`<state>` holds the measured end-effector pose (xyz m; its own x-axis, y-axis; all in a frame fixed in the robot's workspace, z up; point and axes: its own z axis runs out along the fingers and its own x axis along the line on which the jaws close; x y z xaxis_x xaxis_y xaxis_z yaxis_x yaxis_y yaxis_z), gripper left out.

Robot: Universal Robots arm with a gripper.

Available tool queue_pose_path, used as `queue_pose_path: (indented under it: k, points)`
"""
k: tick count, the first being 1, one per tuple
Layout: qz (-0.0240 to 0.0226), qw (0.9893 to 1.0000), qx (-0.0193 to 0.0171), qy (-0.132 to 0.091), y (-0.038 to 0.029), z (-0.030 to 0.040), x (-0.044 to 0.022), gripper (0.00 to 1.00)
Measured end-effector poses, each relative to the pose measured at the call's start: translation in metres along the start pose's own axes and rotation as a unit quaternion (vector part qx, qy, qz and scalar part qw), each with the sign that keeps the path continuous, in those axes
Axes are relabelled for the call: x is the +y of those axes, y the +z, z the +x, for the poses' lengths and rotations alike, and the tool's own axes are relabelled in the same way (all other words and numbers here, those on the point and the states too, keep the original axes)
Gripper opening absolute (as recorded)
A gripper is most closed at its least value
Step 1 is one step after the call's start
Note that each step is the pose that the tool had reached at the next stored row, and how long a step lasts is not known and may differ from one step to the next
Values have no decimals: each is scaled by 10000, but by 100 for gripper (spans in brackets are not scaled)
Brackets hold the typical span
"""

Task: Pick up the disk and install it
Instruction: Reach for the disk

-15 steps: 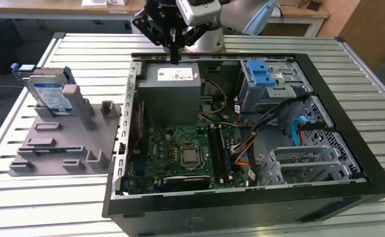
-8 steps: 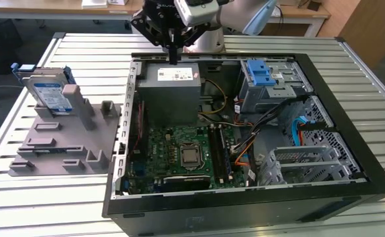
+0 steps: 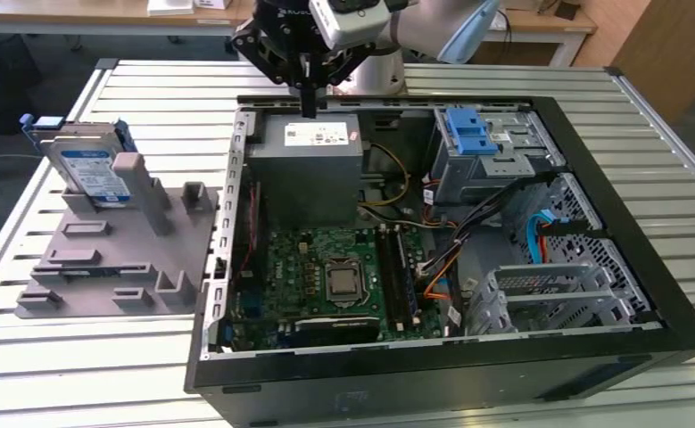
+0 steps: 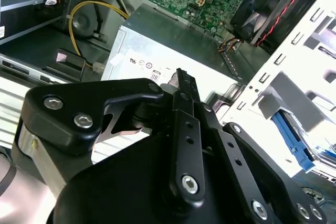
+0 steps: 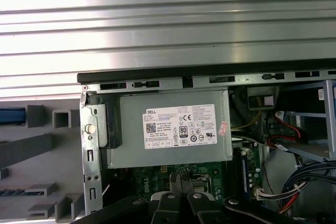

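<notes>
Pincer [image 3: 309,109] seemingly closed, over power supply [image 3: 311,169] | slatted metal table [image 3: 86,374] | desk [image 3: 550,31] behind

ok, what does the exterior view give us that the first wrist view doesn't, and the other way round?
Exterior view: the disk with its label facing out, upright in the grey holder at the exterior view's left; the processor socket; the silver drive cage.
First wrist view: the slots along the case rim; the screw on the side bracket.
Both: the power supply with its white sticker, the gripper above it holding nothing, and part of the holder.
</notes>
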<state>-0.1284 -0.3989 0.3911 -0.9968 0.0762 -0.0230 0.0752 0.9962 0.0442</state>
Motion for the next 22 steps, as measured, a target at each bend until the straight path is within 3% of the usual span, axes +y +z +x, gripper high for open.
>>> queue_pose_path:
  k: [8, 10, 22]
  points:
    - [0, 10000, 2, 0, 4, 16, -1, 11]
    - [1, 10000, 19, 1, 23, 46, -5, 11]
    - [4, 10000, 50, 2, 38, 64, -7, 11]
